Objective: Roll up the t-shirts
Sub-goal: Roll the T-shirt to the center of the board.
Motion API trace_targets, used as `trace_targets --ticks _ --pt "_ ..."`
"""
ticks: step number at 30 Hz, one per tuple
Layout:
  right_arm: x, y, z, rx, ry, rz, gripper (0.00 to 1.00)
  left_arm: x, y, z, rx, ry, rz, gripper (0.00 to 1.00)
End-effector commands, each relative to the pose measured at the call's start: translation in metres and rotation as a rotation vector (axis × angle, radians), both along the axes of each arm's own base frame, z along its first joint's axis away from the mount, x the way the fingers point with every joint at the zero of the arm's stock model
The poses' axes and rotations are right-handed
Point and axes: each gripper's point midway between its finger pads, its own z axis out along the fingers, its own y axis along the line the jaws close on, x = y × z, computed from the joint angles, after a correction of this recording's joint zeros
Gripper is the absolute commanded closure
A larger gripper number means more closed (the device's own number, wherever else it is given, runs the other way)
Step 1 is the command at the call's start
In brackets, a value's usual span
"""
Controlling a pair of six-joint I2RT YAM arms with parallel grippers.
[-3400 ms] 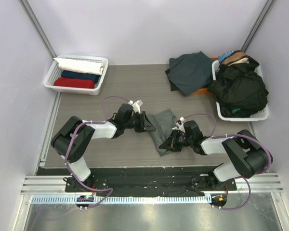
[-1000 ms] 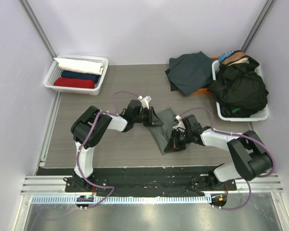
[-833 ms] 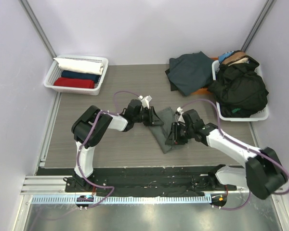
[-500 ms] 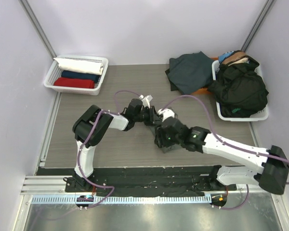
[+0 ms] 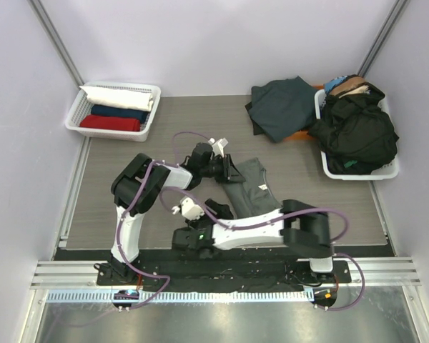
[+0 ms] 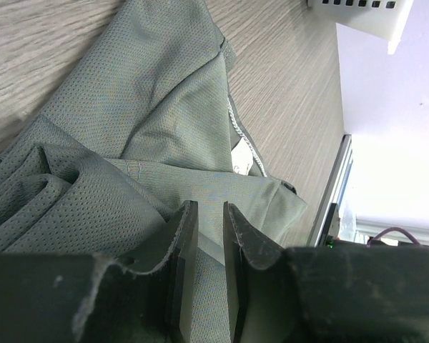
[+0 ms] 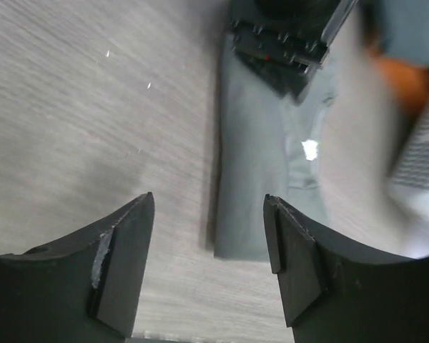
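The sage-grey t-shirt (image 5: 252, 184) lies crumpled and partly folded in the middle of the table, its small neck label showing. My left gripper (image 5: 227, 170) sits at its upper left edge. In the left wrist view (image 6: 207, 207) the jaws stand narrow with a fold of the shirt (image 6: 164, 121) pinched between them. My right gripper (image 5: 222, 211) is low over the bare table, just left of the shirt's near end, and open. In the right wrist view (image 7: 209, 207) nothing is between its fingers. The shirt (image 7: 254, 164) lies ahead of it, with the left gripper (image 7: 286, 43) beyond.
A white basket (image 5: 75, 118) at the back left holds rolled white, navy and red shirts. A dark teal shirt (image 5: 280, 106) lies at the back right. Beside it a second white basket (image 5: 357, 173) is heaped with black clothes (image 5: 357, 132).
My right gripper has opened, let go of the shirt's near end and swung back towards the left and the near edge. The left gripper has stayed on the cloth.
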Motion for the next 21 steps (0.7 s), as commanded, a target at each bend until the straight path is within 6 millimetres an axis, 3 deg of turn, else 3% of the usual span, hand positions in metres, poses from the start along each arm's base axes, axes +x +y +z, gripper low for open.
trace_targets --ticks 1,4,12,21 --pt "0.013 -0.011 0.019 -0.204 -0.287 -0.053 0.30 0.001 0.013 -0.034 0.079 0.054 0.018 0.75" --pt "0.014 -0.010 0.008 -0.265 -0.305 -0.042 0.31 0.002 0.014 -0.035 0.077 0.060 0.017 0.75" --pt "0.028 -0.016 -0.046 -0.481 -0.323 -0.031 0.31 0.003 0.015 -0.039 0.074 0.074 0.011 0.75" --pt "0.042 -0.029 -0.077 -0.496 -0.235 -0.078 0.31 0.002 0.015 -0.042 0.086 0.091 -0.006 0.75"
